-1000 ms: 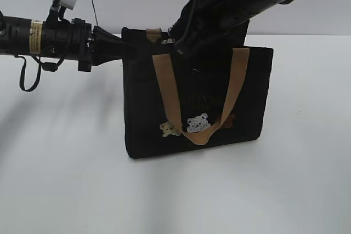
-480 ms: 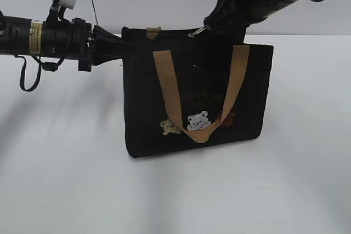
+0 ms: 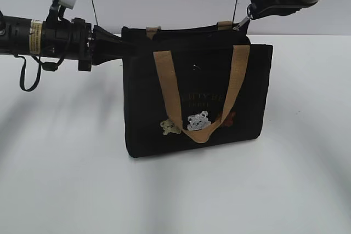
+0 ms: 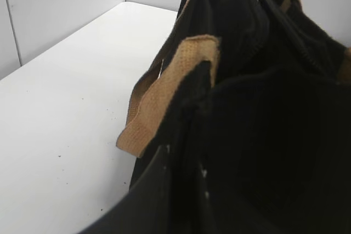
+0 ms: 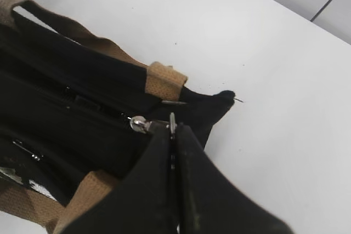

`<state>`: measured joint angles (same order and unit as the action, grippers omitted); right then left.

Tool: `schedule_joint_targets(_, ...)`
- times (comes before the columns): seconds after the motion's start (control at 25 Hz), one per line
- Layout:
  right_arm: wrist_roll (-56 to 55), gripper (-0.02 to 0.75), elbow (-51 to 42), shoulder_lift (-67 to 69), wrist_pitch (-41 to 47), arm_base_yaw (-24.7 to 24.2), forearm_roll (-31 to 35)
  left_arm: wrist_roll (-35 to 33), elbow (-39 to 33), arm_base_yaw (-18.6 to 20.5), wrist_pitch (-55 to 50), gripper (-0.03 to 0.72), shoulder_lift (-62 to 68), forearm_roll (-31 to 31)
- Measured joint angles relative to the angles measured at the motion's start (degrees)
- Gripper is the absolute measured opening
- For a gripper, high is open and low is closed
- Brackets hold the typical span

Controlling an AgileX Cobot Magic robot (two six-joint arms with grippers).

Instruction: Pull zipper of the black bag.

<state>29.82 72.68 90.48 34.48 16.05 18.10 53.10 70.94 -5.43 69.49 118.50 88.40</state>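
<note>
Bag (image 3: 197, 100) upright mid-table; right gripper (image 5: 172, 130) pinched tight on zipper pull (image 5: 138, 124) at bag's right end, looks like end of stroke; left gripper (image 3: 112, 47) at bag's left top edge, apparently bracing it, fingers hidden, can't tell; next: let go, back off

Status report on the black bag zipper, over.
Right gripper shut on zipper pull, at the right end of the black bag. Left gripper holds the bag's left top edge, jaws hidden. Bag upright on the table. No obstruction seen.
</note>
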Motion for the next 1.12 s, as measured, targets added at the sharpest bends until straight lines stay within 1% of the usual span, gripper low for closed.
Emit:
schedule_joint_targets(0.12,-0.3,-0.015,0.0,-0.1,0.1,-0.7,-0.1,0.0,0.0,0.0,0.0,0.035,0.0,0.0)
schedule_joint_targets(0.48,-1.1,-0.015,0.0,-0.1,0.4,-0.8,0.8,0.0,0.0,0.0,0.0,0.035,0.0,0.0)
schedule_joint_targets(0.56,-1.2,-0.002,0.0,-0.1,1.2,-0.8,0.9,0.0,0.0,0.0,0.0,0.035,0.0,0.0)
schedule_joint_targets(0.68,-1.2,0.069,0.0,-0.1,1.7,-0.8,0.9,0.0,0.0,0.0,0.0,0.042,0.0,0.0)
schedule_joint_targets(0.76,-1.2,0.155,0.0,-0.1,1.7,-0.8,0.9,0.0,0.0,0.0,0.0,0.061,0.0,0.0)
schedule_joint_targets(0.88,-1.2,0.279,0.0,-0.1,1.7,-0.8,0.9,0.0,0.0,0.0,0.0,0.134,0.0,-0.3)
schedule_joint_targets(0.92,-1.2,0.309,0.0,-0.1,1.7,-0.8,0.9,0.0,0.0,0.0,0.0,0.165,0.0,-0.5)
schedule_joint_targets(1.04,-1.2,0.347,0.0,-0.1,1.7,-0.8,0.9,0.9,0.0,0.1,0.0,0.251,-0.2,-0.6)
schedule_joint_targets(1.12,-1.2,0.354,0.0,-0.2,2.0,-0.8,0.9,2.2,0.0,0.1,-0.1,0.283,-1.0,0.0)
